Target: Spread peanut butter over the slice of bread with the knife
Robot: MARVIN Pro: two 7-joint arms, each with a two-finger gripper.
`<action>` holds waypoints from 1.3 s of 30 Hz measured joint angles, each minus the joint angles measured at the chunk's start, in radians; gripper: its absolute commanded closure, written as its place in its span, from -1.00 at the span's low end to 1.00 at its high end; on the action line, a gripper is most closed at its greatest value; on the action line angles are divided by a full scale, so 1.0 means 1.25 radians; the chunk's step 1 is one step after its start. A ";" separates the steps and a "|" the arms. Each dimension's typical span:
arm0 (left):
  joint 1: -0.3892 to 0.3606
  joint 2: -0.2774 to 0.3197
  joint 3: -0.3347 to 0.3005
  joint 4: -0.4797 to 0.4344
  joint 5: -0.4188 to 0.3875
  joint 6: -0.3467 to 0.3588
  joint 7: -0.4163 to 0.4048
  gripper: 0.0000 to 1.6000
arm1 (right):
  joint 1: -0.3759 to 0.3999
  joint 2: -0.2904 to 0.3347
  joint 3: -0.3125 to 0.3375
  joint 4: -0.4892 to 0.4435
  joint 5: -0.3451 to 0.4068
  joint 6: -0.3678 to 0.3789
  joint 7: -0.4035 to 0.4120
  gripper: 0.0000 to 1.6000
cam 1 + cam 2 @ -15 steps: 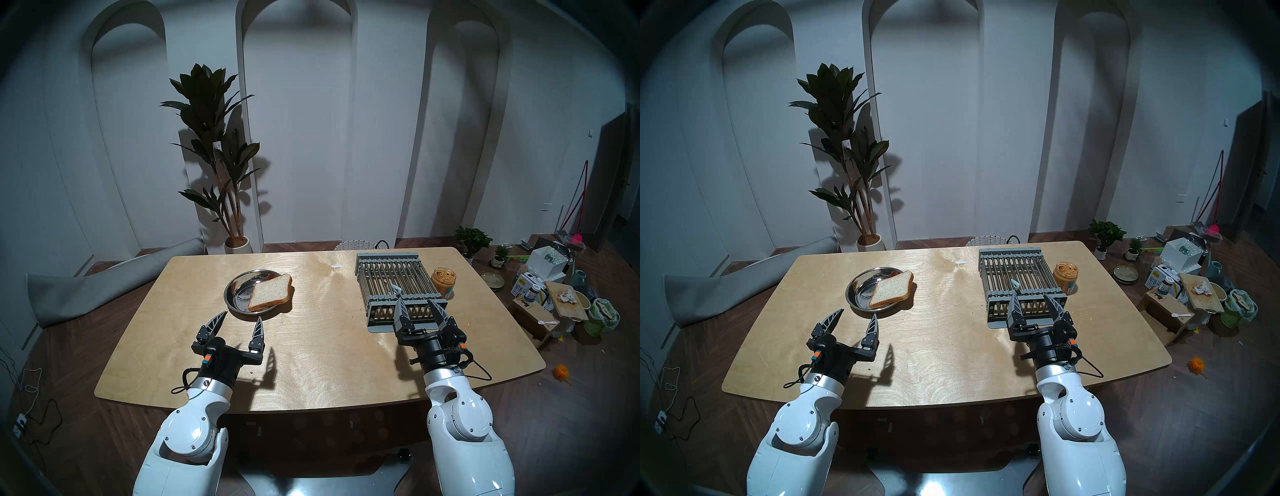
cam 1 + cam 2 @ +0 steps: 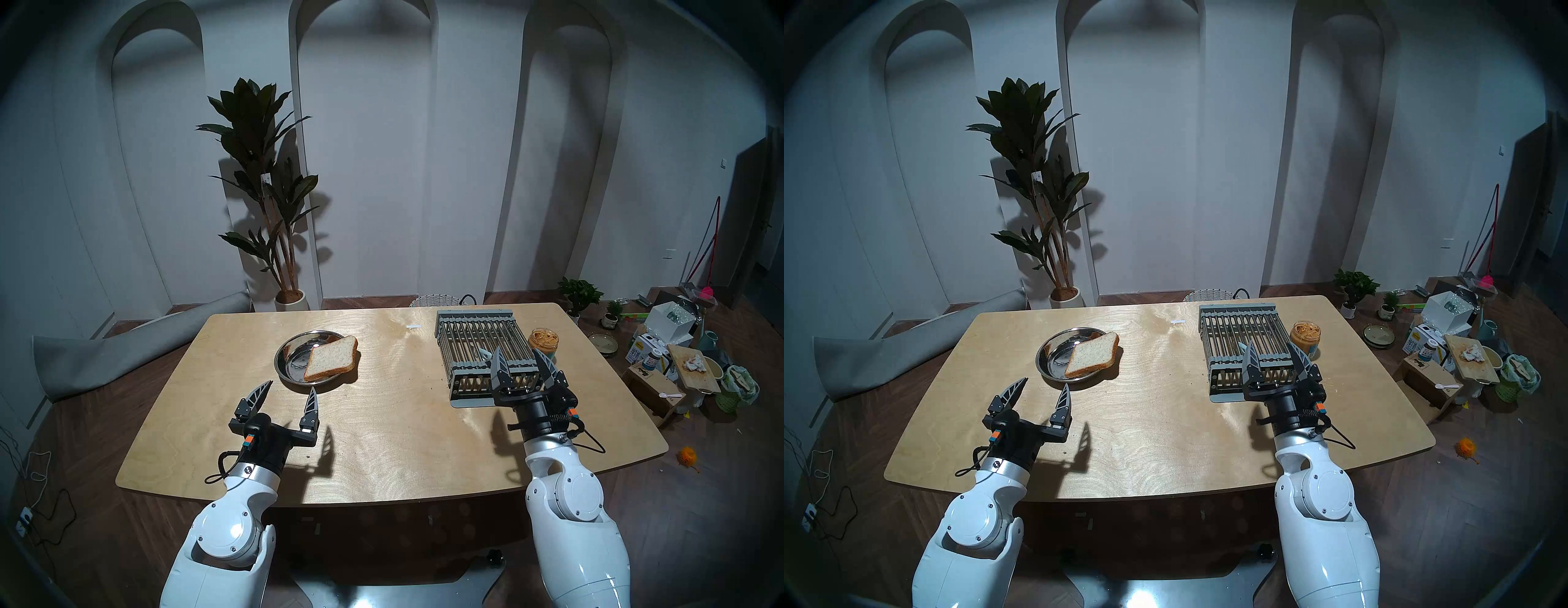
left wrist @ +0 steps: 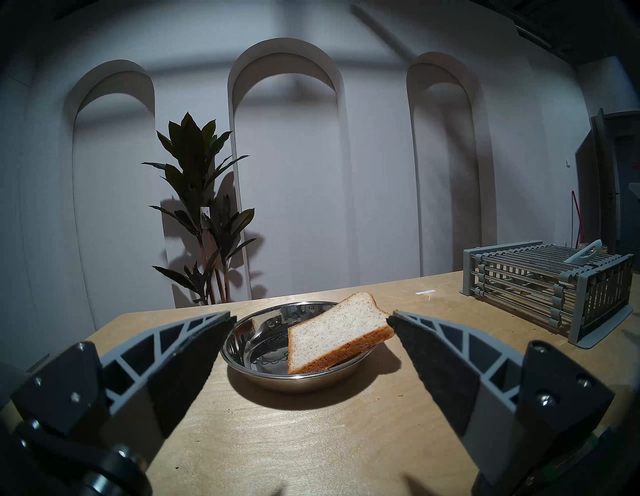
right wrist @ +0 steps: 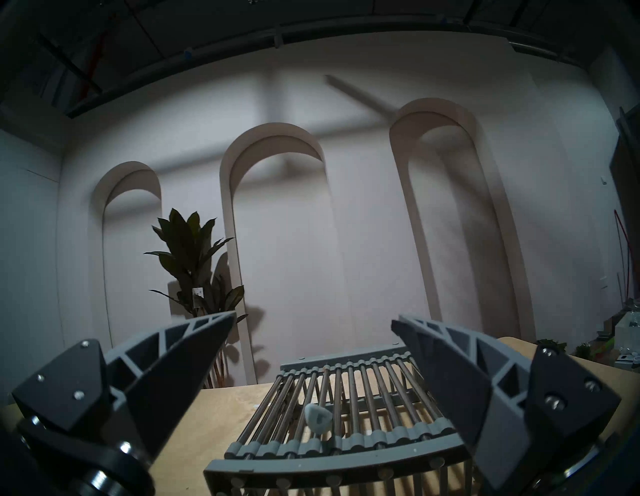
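The big wooden counter (image 2: 382, 424) is holding everything for the job. On its far right side the grey rack (image 2: 488, 352) is sitting, and on its left side the steel plate (image 2: 292, 361) is resting with the slice of bread (image 2: 331, 358) leaning on its right rim, one corner poking over the edge. The bread is looking bare, so the job is only at its start: getting the knife. The right arm is reaching forward over the near end of the rack, with the right gripper (image 2: 524, 363) spread wide and holding nothing. The left arm is waiting low near the plate, and the left gripper (image 2: 290, 388) is also spread wide and empty, pointing at the bread. The jar of peanut butter (image 2: 543, 342) is standing just right of the rack with no lid on. The knife (image 4: 318, 418) is lying on top of the rack bars, its pale handle end facing the right gripper. Next, I think the right gripper needs to go lower and a bit farther, then pinch that thin handle without bumping the bars.
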 measured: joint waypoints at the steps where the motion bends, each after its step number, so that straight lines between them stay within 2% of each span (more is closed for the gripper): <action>1: 0.000 0.000 0.000 0.000 0.000 0.000 0.000 -1.00 | 0.008 -0.001 -0.003 0.000 -0.005 0.013 -0.009 -1.00; 6: 0.002 0.000 0.000 -0.005 0.000 0.003 0.000 -1.00 | 0.044 -0.005 -0.021 0.003 -0.043 0.068 -0.045 -1.00; 14: 0.003 -0.002 0.001 -0.010 -0.009 0.008 -0.003 -1.00 | 0.083 0.004 -0.047 0.035 -0.122 0.104 -0.075 -1.00; 19: 0.004 -0.005 0.003 -0.011 -0.015 0.011 -0.003 -1.00 | 0.105 0.015 -0.055 0.076 -0.150 0.098 -0.081 -1.00; 29: 0.004 -0.012 0.005 -0.012 -0.023 0.012 0.002 -1.00 | 0.144 0.040 -0.066 0.148 -0.173 0.048 -0.057 -1.00; 39: 0.004 -0.015 0.004 -0.015 -0.029 0.019 0.006 -1.00 | 0.163 0.048 -0.066 0.173 -0.197 0.039 -0.071 -1.00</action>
